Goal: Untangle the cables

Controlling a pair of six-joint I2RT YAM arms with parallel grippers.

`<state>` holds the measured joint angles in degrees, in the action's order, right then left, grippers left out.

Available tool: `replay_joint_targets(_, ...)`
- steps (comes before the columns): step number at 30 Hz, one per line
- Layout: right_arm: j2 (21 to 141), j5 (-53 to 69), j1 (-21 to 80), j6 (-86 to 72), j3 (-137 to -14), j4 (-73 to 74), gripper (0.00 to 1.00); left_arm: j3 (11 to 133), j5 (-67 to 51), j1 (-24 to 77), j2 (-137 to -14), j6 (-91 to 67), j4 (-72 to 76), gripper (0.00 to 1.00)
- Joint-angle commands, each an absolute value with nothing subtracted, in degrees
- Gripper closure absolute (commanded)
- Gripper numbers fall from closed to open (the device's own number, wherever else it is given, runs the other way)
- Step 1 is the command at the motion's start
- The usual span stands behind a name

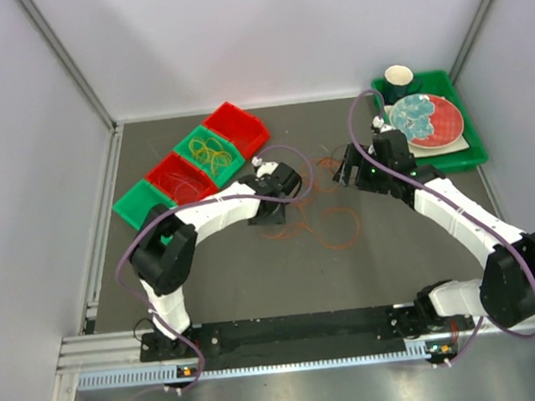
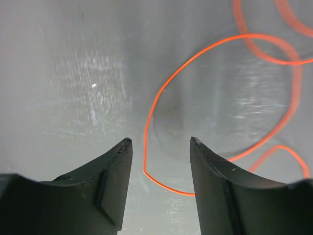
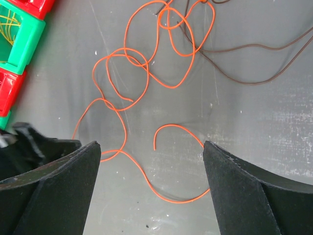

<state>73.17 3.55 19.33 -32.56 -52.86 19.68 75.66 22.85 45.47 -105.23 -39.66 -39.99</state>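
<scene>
Orange cables [image 1: 338,222] lie in loose loops mid-table, with dark brown cables [image 1: 328,160] just behind them. My left gripper [image 1: 270,212] is open and low at the left end of the tangle. In the left wrist view an orange cable [image 2: 161,91] curves down between its open fingers [image 2: 160,143], touching neither. My right gripper [image 1: 344,170] is open above the right of the tangle. In the right wrist view, orange strands [image 3: 174,200] and a loose cable end lie below its fingers [image 3: 151,144], and brown cables [image 3: 247,83] lie further off. More yellow cables sit in a green bin [image 1: 208,150].
A row of red and green bins [image 1: 158,194] stands at the back left, and shows in the right wrist view [image 3: 22,41]. A green tray [image 1: 471,148] with a plate [image 1: 426,119] and a dark cup [image 1: 400,80] is at the back right. White walls enclose the table.
</scene>
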Motion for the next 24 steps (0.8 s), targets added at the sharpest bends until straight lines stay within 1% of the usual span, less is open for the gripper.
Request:
replay_joint_targets(1, 72.3, 4.3, 19.4, -33.0, -53.0, 17.9, 0.16, 75.1, 23.7, 45.4, -106.9, -43.5, -42.4, 0.45)
replay_joint_targets(7, 72.9, 5.0, 19.5, -33.0, -53.3, 17.7, 0.16, 74.0, 24.9, 45.4, -109.0, -45.9, -43.9, 0.45)
replay_joint_targets(8, 72.9, 5.1, 19.5, -33.2, -53.0, 17.4, 0.16, 73.8, 24.8, 45.3, -109.1, -46.0, -43.5, 0.55)
replay_joint_targets(9, 72.9, 5.2, 19.5, -33.3, -52.9, 17.3, 0.16, 73.7, 24.8, 45.3, -108.9, -46.0, -43.4, 0.67)
replay_joint_targets(11, 73.0, 5.2, 19.5, -33.3, -52.8, 17.2, 0.16, 73.8, 24.6, 45.1, -107.8, -45.9, -43.8, 0.98)
replay_joint_targets(12, 73.0, 5.1, 19.5, -33.2, -52.9, 17.4, 0.16, 74.3, 24.8, 44.8, -107.1, -46.0, -45.2, 1.00)
replay_joint_targets(15, 72.9, 4.8, 19.5, -33.2, -53.0, 17.5, 0.16, 73.5, 26.1, 42.7, -101.9, -45.0, -47.3, 1.00)
replay_joint_targets(18, 72.8, 5.0, 19.5, -33.3, -53.2, 17.1, 0.17, 73.5, 26.4, 37.3, -93.3, -42.2, -48.2, 1.00)
replay_joint_targets(20, 72.9, 5.3, 19.5, -33.4, -53.3, 16.8, 0.17, 74.8, 26.7, 31.5, -86.9, -38.9, -49.2, 1.00)
replay_joint_targets(23, 73.1, 5.5, 19.4, -33.5, -53.4, 16.3, 0.17, 79.0, 29.5, 25.2, -80.6, -33.3, -50.3, 1.00)
replay_joint_targets(24, 73.5, 5.6, 19.5, -33.6, -53.4, 16.3, 0.17, 82.1, 30.1, 23.7, -78.8, -31.2, -50.7, 1.00)
